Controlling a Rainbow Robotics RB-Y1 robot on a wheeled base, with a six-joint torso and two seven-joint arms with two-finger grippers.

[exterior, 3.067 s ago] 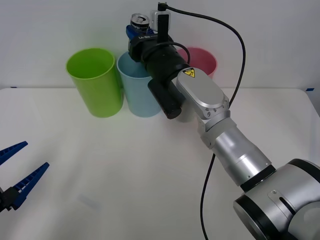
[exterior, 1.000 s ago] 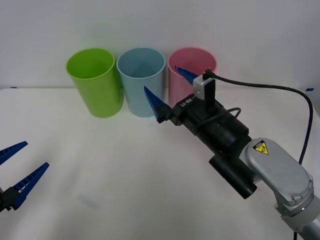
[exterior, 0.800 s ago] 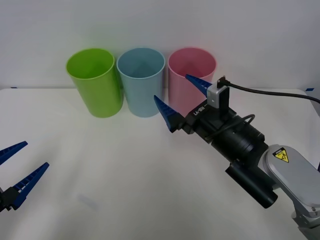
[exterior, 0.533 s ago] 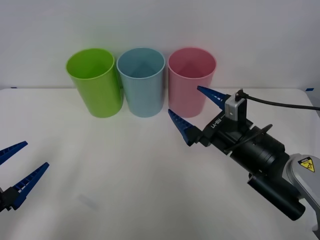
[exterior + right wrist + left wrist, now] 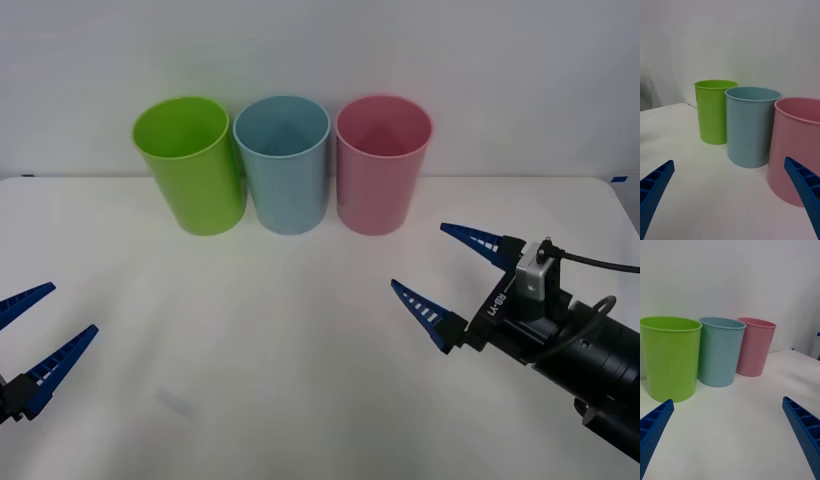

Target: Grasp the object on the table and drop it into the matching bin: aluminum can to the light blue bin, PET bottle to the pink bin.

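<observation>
The aluminum can is out of view. The light blue bin [image 5: 285, 180] stands upright at the back of the white table [image 5: 300, 340], between a lime green bin and the pink bin [image 5: 380, 185]. My right gripper [image 5: 420, 258] hovers open and holding nothing over the table's right side, in front of the pink bin and well short of it. From the right wrist view the light blue bin [image 5: 750, 131] and pink bin [image 5: 797, 150] stand ahead of the open right gripper [image 5: 728, 161]. My left gripper [image 5: 70, 308] hovers open at the near left edge.
The lime green bin [image 5: 195, 175] is the leftmost of the three, touching or nearly touching the light blue one. A white wall rises right behind the bins. Bare tabletop lies between the two grippers.
My right arm has drawn back from above the light blue bin toward the near right. It held the can there at first and is now open and holding nothing. The left arm has not moved.
</observation>
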